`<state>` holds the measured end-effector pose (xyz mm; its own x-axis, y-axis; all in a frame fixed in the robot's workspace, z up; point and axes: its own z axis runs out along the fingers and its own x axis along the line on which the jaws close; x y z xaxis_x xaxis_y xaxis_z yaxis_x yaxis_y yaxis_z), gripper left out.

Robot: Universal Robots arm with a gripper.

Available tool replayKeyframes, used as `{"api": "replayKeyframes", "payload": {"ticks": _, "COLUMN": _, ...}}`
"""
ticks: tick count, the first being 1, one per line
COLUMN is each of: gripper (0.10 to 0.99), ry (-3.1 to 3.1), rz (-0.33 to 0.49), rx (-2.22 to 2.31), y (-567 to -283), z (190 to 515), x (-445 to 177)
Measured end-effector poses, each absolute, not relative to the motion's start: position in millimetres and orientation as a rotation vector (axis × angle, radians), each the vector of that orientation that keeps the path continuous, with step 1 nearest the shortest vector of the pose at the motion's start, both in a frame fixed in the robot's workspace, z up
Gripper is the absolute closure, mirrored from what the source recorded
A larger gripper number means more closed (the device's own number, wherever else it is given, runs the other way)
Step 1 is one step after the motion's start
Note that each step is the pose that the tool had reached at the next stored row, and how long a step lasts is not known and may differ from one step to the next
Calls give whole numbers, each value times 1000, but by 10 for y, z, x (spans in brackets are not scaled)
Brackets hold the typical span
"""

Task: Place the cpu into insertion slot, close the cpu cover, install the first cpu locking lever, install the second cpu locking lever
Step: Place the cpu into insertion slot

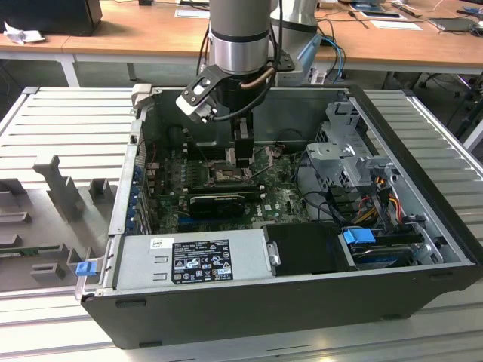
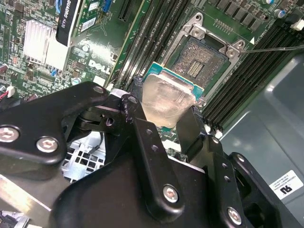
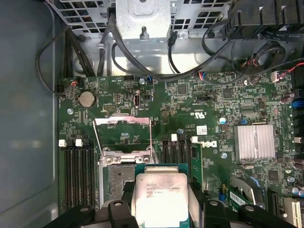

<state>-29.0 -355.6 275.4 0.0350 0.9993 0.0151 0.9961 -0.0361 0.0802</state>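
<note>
**Exterior view:** The arm [image 1: 240,38] reaches down into the open computer case [image 1: 226,309]. The case lies on its side on the ribbed worktop [image 1: 68,113], so the motherboard [image 1: 283,200] faces up for access. The jaws hang low over the board.

**Second wrist view:** The jaws are clamped on opposite edges of the cpu [image 2: 167,97], leaving its flat top free. The chip hangs partly over the insertion slot [image 2: 202,59], and I judge it not seated. A thin rod, judged a locking lever [image 2: 280,47], sits off to one side of the slot.

**First wrist view:** The cpu cover [image 3: 121,121] stands swung open off the slot, exposing the contacts to receive the chip.
</note>
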Motion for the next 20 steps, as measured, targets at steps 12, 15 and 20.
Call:
{"api": "replayKeyframes", "payload": {"ticks": 12, "gripper": 557, "ry": 2175, "rz": 104, "rx": 2200, "y": -3502, "z": 2529, "x": -334}}
{"api": "replayKeyframes", "payload": {"ticks": 15, "gripper": 557, "ry": 2175, "rz": 104, "rx": 2200, "y": -3459, "z": 2494, "x": -334}}
{"api": "replayKeyframes", "payload": {"ticks": 20, "gripper": 557, "ry": 2174, "rz": 102, "rx": 2199, "y": -3422, "z": 2442, "x": -334}}
